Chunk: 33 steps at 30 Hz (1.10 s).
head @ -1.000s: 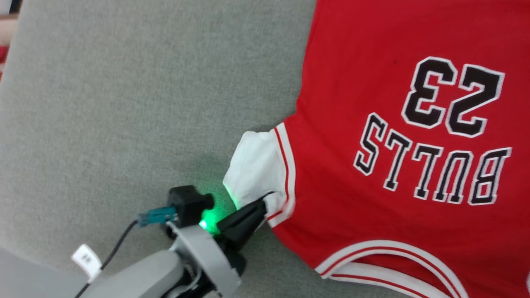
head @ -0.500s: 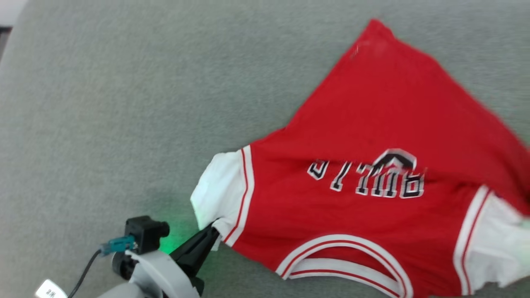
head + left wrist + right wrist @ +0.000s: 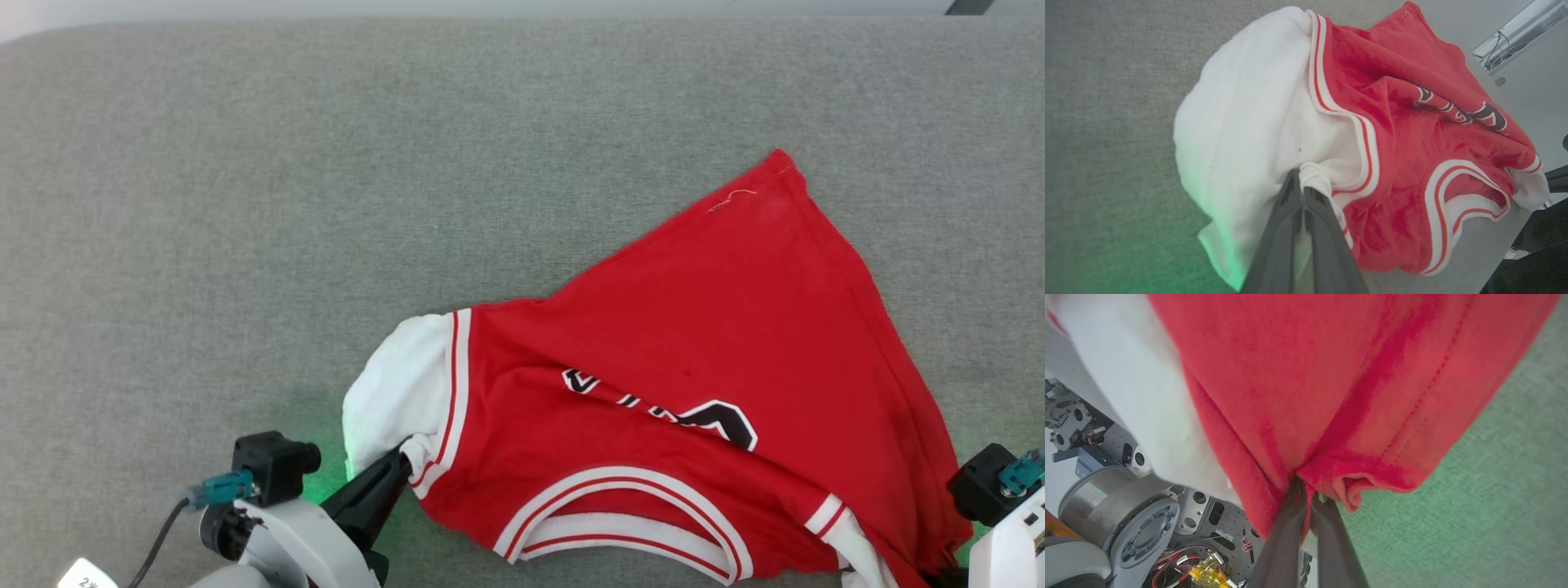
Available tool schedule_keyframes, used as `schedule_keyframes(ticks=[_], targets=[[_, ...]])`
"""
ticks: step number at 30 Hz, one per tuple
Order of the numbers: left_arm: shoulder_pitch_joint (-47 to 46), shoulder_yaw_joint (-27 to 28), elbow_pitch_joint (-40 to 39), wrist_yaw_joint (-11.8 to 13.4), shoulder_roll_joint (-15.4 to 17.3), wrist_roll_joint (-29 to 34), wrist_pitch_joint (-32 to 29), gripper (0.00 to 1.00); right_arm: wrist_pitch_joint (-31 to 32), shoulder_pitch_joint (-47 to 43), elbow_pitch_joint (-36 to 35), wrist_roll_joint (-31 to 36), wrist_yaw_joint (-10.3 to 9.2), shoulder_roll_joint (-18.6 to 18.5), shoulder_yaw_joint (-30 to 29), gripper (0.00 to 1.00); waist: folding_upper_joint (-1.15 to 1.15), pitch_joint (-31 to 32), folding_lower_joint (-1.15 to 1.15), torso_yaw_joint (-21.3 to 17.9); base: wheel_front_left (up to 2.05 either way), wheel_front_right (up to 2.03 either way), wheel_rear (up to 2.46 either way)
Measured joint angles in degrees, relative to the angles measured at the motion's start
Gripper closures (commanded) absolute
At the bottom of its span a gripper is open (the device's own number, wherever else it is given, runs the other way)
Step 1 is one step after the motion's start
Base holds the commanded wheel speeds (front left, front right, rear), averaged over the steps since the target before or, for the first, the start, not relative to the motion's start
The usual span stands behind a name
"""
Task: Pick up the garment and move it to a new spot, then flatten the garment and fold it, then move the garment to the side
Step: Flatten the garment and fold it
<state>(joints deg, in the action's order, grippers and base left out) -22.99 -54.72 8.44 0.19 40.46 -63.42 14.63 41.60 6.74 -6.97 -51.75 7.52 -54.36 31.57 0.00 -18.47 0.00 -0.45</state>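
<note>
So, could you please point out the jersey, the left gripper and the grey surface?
jersey [image 3: 735, 286], head view, red body.
left gripper [image 3: 1300, 183], left wrist view, between its fingertips.
grey surface [image 3: 245, 204], head view, bare part.

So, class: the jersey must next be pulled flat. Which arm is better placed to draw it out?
Right, probably: the right gripper pinches the crumpled side of the jersey; the left gripper can anchor the white sleeve.
</note>
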Motion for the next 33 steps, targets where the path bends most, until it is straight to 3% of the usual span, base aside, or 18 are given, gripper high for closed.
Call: schedule_keyframes(ticks=[1, 2, 13, 16, 21, 26, 33], targets=[[0.0, 0.0, 0.0, 0.0, 0.0, 0.0, -0.1, 1.00, -0.4, -0.3, -0.2, 0.9, 0.00, 0.6, -0.9, 0.45, 0.00, 0.1, 0.00, -0.2, 0.00, 0.00, 0.00], [-0.1, 0.0, 0.0, 0.1, 0.0, 0.0, -0.1, 1.00, -0.7, -0.7, -0.5, 1.9, 0.01, 1.1, -1.9, 0.00, 0.00, 0.1, 0.00, -0.3, 0.00, 0.00, 0.00], [-0.5, -0.2, -0.7, 0.1, -1.3, 1.2, -0.1, 1.00, -0.3, -3.1, -10.1, 3.5, 0.01, -1.8, -25.6, 0.00, 0.00, 0.1, 0.00, 1.5, 0.00, 0.00, 0.00], [-1.1, -0.2, -0.8, 0.1, -2.1, 1.9, -0.1, 1.00, -0.2, 1.3, -11.4, 6.0, 0.01, -1.5, -27.5, 0.00, 0.00, -0.2, 0.00, 2.4, 0.00, 0.00, 0.00], [-3.1, -0.8, -0.6, -0.7, -3.7, 3.1, -0.1, 1.00, -0.7, 14.7, -7.1, 10.7, 0.01, 2.7, -20.8, 0.00, 0.00, -1.7, 0.00, 4.1, 0.00, 0.00, 0.00], [-5.6, -1.5, 0.6, -1.8, -5.8, 4.3, -0.6, 1.00, 0.8, 28.5, 4.5, 14.4, 0.01, 6.4, -10.3, 0.00, 0.00, -3.5, 0.00, 6.3, 0.00, 0.00, 0.00], [-8.3, -2.0, 3.4, -3.3, -9.2, 5.5, -0.4, 1.00, 1.0, 41.1, 19.1, 15.3, 0.01, 8.2, 2.7, 0.00, 0.00, -6.3, 0.00, 9.6, 0.00, 0.00, 0.00]])
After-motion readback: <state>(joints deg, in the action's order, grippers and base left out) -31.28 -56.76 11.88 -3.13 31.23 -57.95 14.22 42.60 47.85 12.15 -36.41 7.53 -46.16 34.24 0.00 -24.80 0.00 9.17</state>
